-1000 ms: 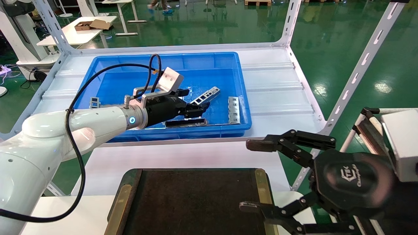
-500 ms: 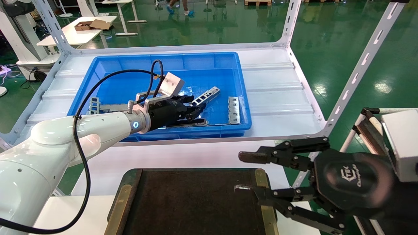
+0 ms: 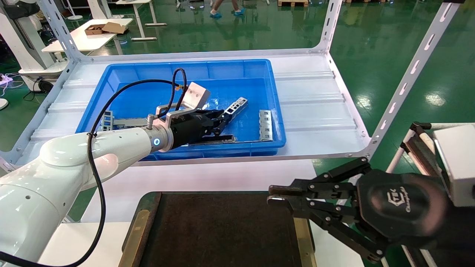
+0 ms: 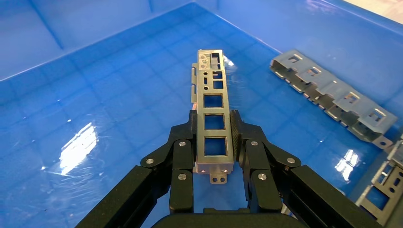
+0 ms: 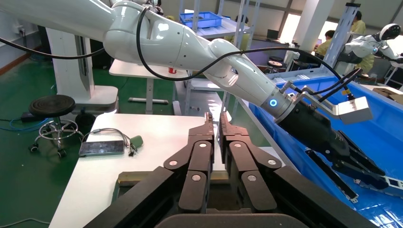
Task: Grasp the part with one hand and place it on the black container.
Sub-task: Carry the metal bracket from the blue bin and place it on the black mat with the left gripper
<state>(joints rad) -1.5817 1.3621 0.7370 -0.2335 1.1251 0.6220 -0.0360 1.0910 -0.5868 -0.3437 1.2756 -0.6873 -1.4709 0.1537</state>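
My left gripper (image 3: 219, 120), black claws on the white arm, is inside the blue bin and shut on the part (image 3: 235, 105), a slim silver bar with square windows. In the left wrist view the part (image 4: 213, 102) sticks straight out between the pads, its near end clamped, still resting on the bin floor. The black container (image 3: 219, 230), a dark tray with brass strips, lies at the table's near edge. My right gripper (image 3: 272, 194) hovers over the tray's right corner with its fingers closed on nothing; it also shows in the right wrist view (image 5: 215, 124).
The blue bin (image 3: 276, 122) on the white shelf holds a grey multi-slot plate (image 3: 265, 124), another plate (image 3: 111, 120) at the left and a dark narrow channel piece (image 3: 215, 139). White slotted shelf posts (image 3: 408, 74) rise at the right.
My left gripper closed on the part and turned it slightly. My right gripper's fingers went from wide open to shut.
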